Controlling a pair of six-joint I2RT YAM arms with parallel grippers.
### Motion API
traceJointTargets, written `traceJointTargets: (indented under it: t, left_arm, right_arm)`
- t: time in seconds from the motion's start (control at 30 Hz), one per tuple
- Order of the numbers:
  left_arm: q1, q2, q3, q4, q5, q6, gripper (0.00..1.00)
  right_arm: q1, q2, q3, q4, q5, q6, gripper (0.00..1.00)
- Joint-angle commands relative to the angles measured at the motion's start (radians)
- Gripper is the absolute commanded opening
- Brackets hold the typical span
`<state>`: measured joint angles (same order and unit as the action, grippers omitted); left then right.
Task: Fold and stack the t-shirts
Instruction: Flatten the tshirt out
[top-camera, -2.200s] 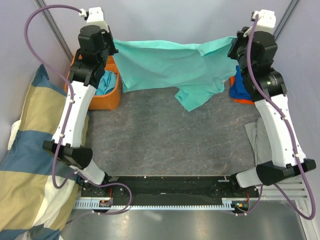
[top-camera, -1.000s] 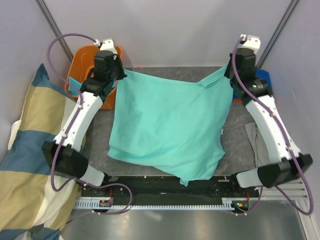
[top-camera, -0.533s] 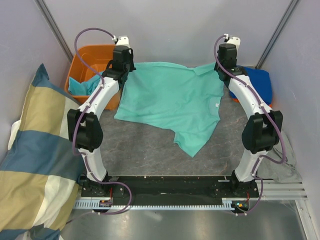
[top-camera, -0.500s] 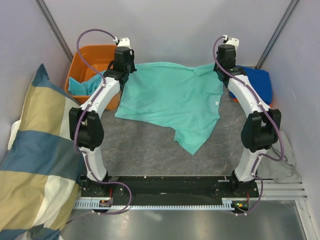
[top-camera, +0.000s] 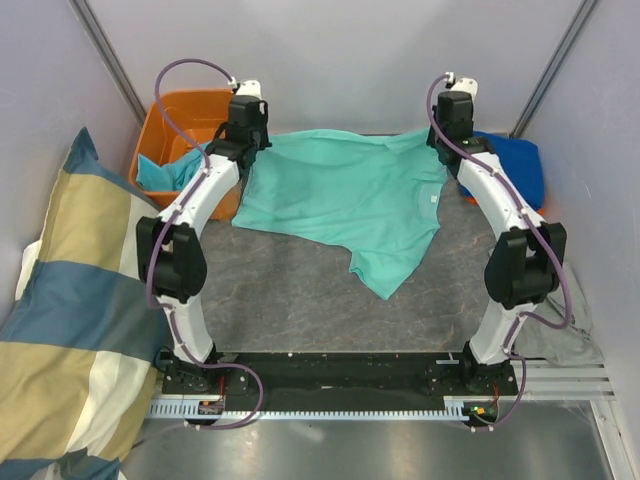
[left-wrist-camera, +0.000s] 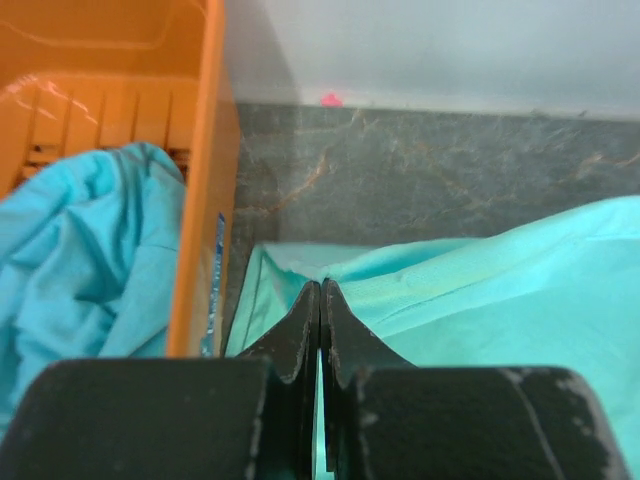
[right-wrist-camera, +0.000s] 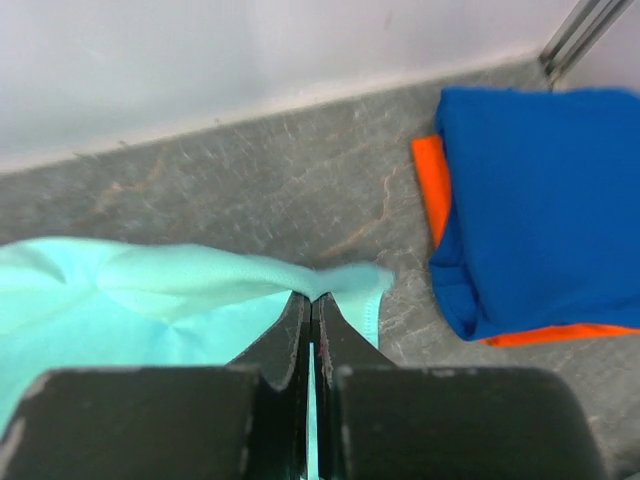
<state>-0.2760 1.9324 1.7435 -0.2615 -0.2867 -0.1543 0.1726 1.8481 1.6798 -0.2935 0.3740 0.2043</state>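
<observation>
You are holding the mint shirt spread above the table at upper centre. The left gripper and right gripper pinch its far edge, jaws closed. Next lay it flat and release, then smooth the lower flap, which seems bunched.

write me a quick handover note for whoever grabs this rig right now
Left gripper: shut on mint shirt, far left corner, beside the orange bin.
Right gripper: shut on its far right corner.
Mint shirt hangs spread above the table, unfolded, one part trailing nearward.
Done: blue shirt folded on orange shirt, far right.
Left: fold mint shirt, stack it, then turquoise shirt in the bin.
</observation>
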Motion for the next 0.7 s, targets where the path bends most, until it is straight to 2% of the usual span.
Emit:
traceJointTargets:
  t: [0.0, 0.1, 0.23, 0.4, 0.47, 0.57, 0.67]
  left_arm:
    - [0.004, -0.226, 0.093, -0.018, 0.003, 0.041, 0.02]
    - [0.003, -0.294, 0.096, -0.019, 0.012, 0.041, 0.02]
    - [0.004, -0.412, -0.004, -0.016, 0.027, 0.032, 0.02]
    - [-0.002, -0.617, -0.278, -0.025, 0.086, -0.019, 0.02]
    - [-0.003, -0.744, -0.356, -0.077, 0.107, -0.036, 0.02]
    - [-0.003, -0.911, -0.386, -0.192, 0.119, -0.051, 0.02]
    - [-0.003, -1.018, -0.322, -0.338, 0.149, -0.067, 0.02]
  right_arm:
    - [-0.001, -0.180, 0.205, -0.056, -0.024, -0.026, 0.00]
    - [-0.001, -0.234, 0.232, -0.073, -0.037, -0.034, 0.00]
    - [-0.002, -0.302, 0.146, -0.088, -0.052, -0.025, 0.00]
    - [-0.001, -0.517, -0.073, -0.110, -0.109, 0.020, 0.00]
    - [0.001, -0.585, -0.084, -0.180, -0.119, 0.024, 0.00]
    - [0.001, -0.682, 0.007, -0.320, -0.124, 0.024, 0.00]
    - [0.001, -0.705, 0.235, -0.482, -0.115, 0.026, 0.00]
